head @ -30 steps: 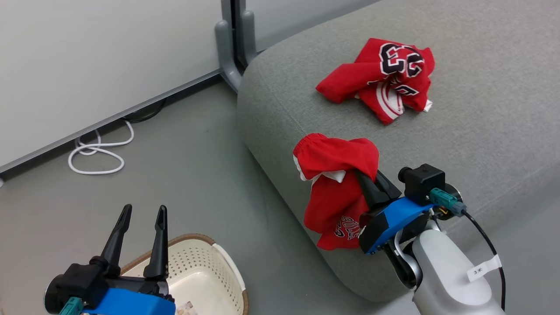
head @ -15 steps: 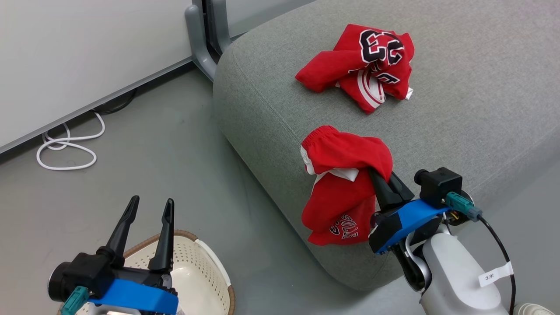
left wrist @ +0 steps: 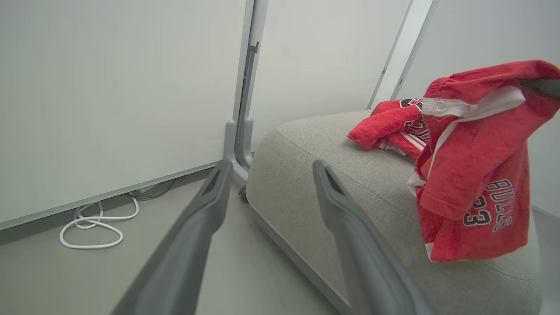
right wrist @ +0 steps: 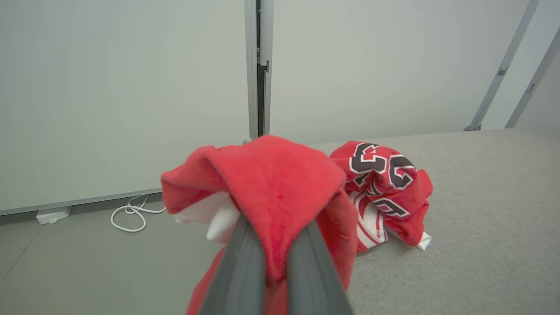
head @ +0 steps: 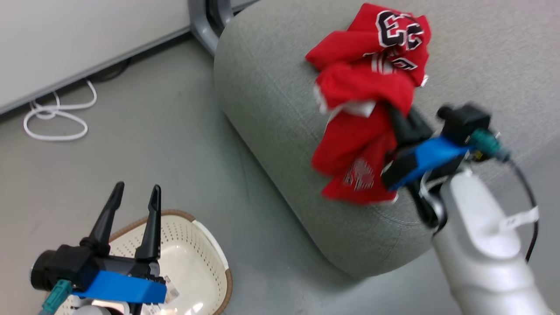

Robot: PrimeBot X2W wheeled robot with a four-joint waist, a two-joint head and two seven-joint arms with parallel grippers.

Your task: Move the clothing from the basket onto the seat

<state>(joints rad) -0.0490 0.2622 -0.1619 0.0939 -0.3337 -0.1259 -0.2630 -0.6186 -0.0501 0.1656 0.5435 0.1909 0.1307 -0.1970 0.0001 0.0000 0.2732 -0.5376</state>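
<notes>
The left gripper (head: 137,189) hovers low above the basket (head: 197,232), a cream perforated plastic tub with a brown woven-look rim. Its fingers point up-view and its jaws are spread wide, holding nothing. The right gripper (head: 396,116) is raised over the rounded front edge of the seat (head: 271,109), pale forearm angled upward, jaws pinched together on the shorts (head: 354,144). These hang crumpled, red with white trim. Beyond, the numbered jersey (head: 393,43) lies bunched on the grey fabric cushion.
</notes>
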